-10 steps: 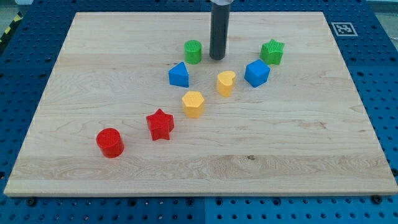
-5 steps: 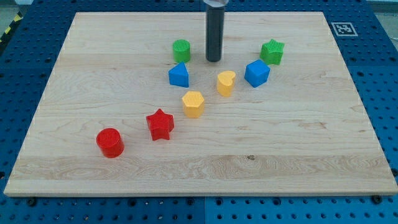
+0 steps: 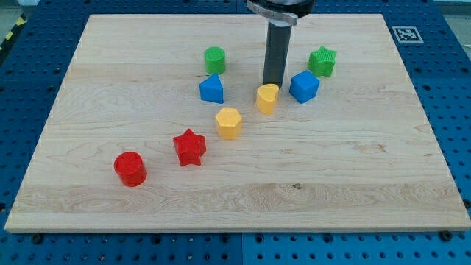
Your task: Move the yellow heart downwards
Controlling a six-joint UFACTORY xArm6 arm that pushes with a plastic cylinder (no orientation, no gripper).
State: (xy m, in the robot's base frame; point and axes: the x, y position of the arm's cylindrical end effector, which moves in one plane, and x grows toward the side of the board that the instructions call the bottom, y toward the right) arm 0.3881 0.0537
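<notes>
on the pale wooden board (image 3: 353, 169) the dark rod (image 3: 276, 55) stands upright; my tip (image 3: 274, 83) sits just above the small yellow heart block (image 3: 267, 97), seemingly touching its upper edge. the heart stands between the blue triangular block (image 3: 211, 89) and the blue cube (image 3: 304, 86); its pointing direction is unclear.

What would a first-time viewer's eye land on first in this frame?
The dark rod coming down from the view's top, my tip just above the yellow heart near the board's upper middle. Around it sit a blue cube and green star to the view's right. A red star and red cylinder trail off toward the lower left.
</notes>
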